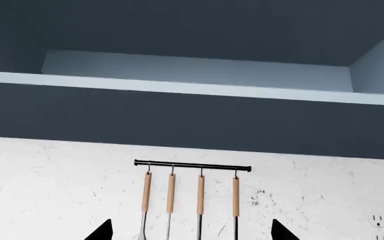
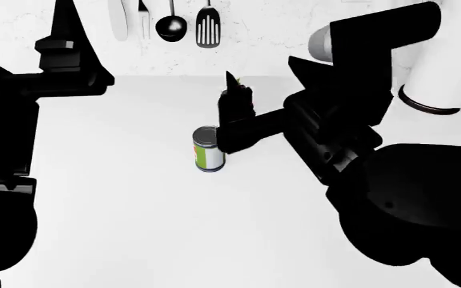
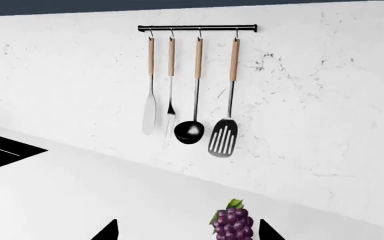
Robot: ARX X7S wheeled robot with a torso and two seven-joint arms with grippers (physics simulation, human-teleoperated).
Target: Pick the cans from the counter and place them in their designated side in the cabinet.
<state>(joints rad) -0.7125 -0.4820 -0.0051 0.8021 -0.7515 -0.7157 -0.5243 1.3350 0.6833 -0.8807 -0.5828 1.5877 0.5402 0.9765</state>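
can (image 2: pixel 207 149) upright on counter (image 2: pixel 134 210) | left gripper (image 1: pixel 192 234) released | right gripper (image 3: pixel 188 232) released

can (image 2: pixel 207 149) upright on counter (image 2: pixel 134 210), utensil rail (image 3: pixel 197 28) on wall behind, grapes (image 3: pixel 232 225) behind can

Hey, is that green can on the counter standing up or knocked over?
Upright. In the head view the can stands on the counter, its grey metal top facing up and its label wrapping the side below.
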